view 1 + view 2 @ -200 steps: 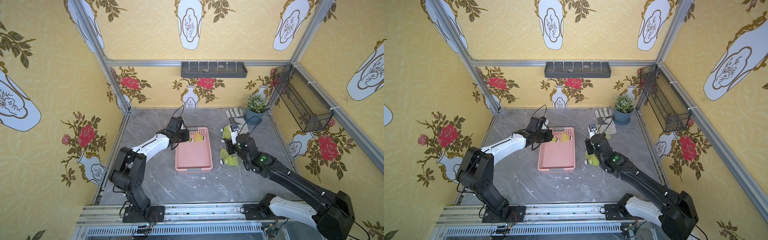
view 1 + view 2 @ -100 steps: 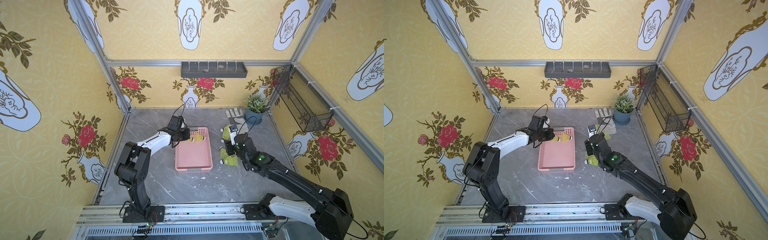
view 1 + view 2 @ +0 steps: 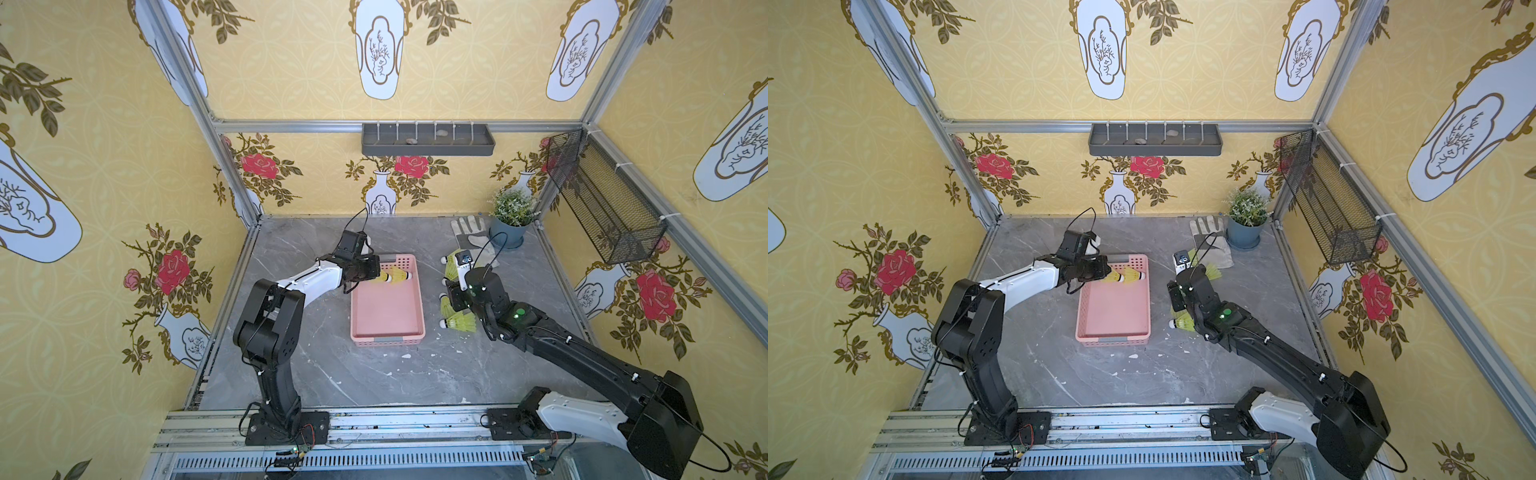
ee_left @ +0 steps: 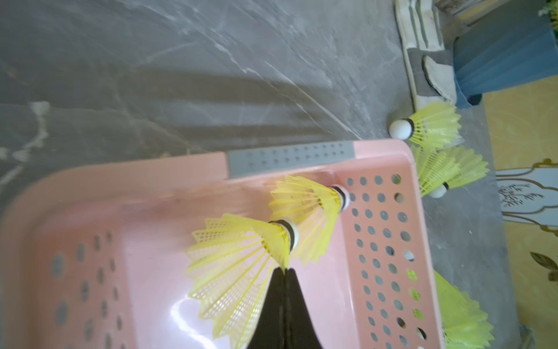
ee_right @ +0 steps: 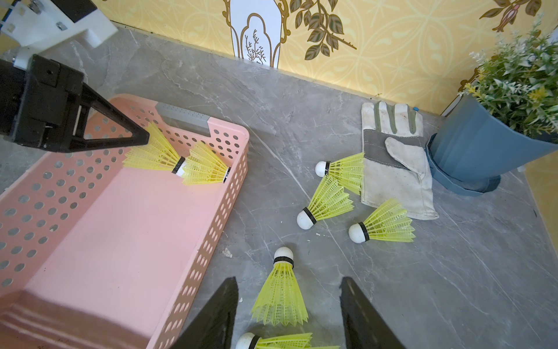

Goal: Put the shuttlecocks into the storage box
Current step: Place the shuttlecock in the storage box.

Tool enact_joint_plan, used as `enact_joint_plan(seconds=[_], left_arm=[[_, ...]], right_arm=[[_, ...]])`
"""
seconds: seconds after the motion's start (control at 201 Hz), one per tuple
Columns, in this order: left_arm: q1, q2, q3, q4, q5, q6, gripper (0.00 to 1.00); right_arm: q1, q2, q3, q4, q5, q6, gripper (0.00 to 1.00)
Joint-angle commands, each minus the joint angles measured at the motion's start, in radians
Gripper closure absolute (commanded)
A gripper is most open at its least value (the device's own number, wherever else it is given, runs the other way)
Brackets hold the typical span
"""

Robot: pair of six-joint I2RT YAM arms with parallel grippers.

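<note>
- Pinching the skirt edge of the held shuttlecock with the left gripper, jaws fully closed; thin mesh is probably the easiest part to clamp.
- Sitting at the far end of the storage box, white tip nosing into the skirt of a second shuttlecock inside, against the perforated wall; likely positioned so release lands it within the rim.
- Straddling a loose shuttlecock on the table with the right gripper, jaws partly apart and empty, apparently aligned for the next pick.
- Lying beside the box, some near a glove: four other shuttlecocks.
</note>
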Motion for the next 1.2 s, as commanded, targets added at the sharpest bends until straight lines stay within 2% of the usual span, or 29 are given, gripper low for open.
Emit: enact_joint_plan(seconds=[0.0, 0.588, 0.657, 0.712, 0.817, 0.891, 1.195], left_arm=[[0.002, 0.018, 0.008, 0.019, 0.01, 0.004, 1.0], [0.015, 0.057, 0.018, 0.041, 0.056, -0.01, 0.99], [0.015, 0.06, 0.021, 0.039, 0.056, -0.011, 0.93], [0.016, 0.061, 0.021, 0.035, 0.052, -0.012, 0.82], [0.015, 0.06, 0.026, 0.026, 0.046, -0.007, 0.76], [0.015, 0.057, 0.03, 0.015, 0.034, -0.002, 0.67], [0.015, 0.024, 0.051, -0.04, -0.023, 0.023, 0.52]], right_arm=[[0.0, 0.011, 0.011, 0.011, -0.006, 0.002, 0.44], [0.0, 0.068, 0.023, 0.011, -0.042, 0.017, 0.44], [0.001, 0.07, 0.023, 0.009, -0.042, 0.016, 0.44], [0.0, 0.07, 0.023, 0.008, -0.041, 0.018, 0.44], [0.001, 0.069, 0.02, 0.007, -0.041, 0.021, 0.44], [0.0, 0.07, 0.021, 0.007, -0.042, 0.022, 0.44], [0.0, 0.068, 0.019, 0.007, -0.017, 0.029, 0.43]])
